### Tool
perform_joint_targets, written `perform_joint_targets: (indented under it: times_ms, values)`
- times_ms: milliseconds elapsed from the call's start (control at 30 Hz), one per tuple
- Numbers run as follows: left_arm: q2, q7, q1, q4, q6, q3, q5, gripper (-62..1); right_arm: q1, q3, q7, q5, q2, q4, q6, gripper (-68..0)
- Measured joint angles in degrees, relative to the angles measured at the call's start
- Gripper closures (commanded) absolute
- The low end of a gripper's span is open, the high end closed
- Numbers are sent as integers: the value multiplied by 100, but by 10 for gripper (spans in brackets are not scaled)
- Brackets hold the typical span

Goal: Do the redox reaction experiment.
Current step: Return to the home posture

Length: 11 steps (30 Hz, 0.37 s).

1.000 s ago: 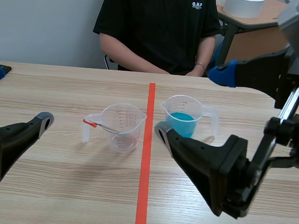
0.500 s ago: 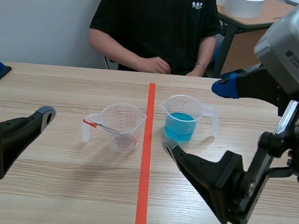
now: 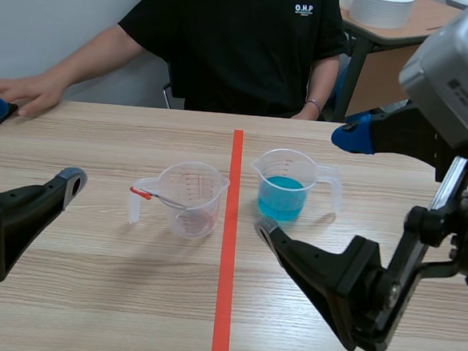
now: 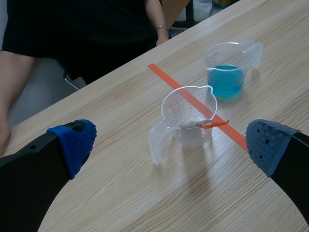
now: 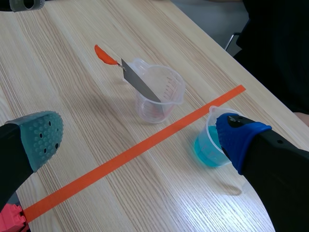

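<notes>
The clear cup [image 3: 191, 198], with a red-handled metal strip [image 3: 156, 196] laid in it, is set just beside the blue-liquid cup [image 3: 285, 187]. The right gripper [image 5: 140, 140] is held near that cup and the left gripper off to the left of the clear cup, jaws apart.

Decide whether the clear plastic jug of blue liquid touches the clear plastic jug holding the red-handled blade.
Apart. The scene view shows the orange-red tape line and bare table between the blue-liquid jug and the blade jug.

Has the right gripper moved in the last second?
Yes: the right gripper moved down slightly, its lower fingertip still right by the blue-liquid cup.
</notes>
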Motion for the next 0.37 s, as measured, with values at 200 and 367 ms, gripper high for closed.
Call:
perform_joint_targets:
  times_ms: [200, 367]
  values:
    - [0, 214, 0, 0, 0, 0, 0, -623, 0, 0, 22, 0, 0, 0, 0, -679]
    - [0, 214, 0, 0, 0, 0, 0, -623, 0, 0, 24, -2, 0, 0, 0, -679]
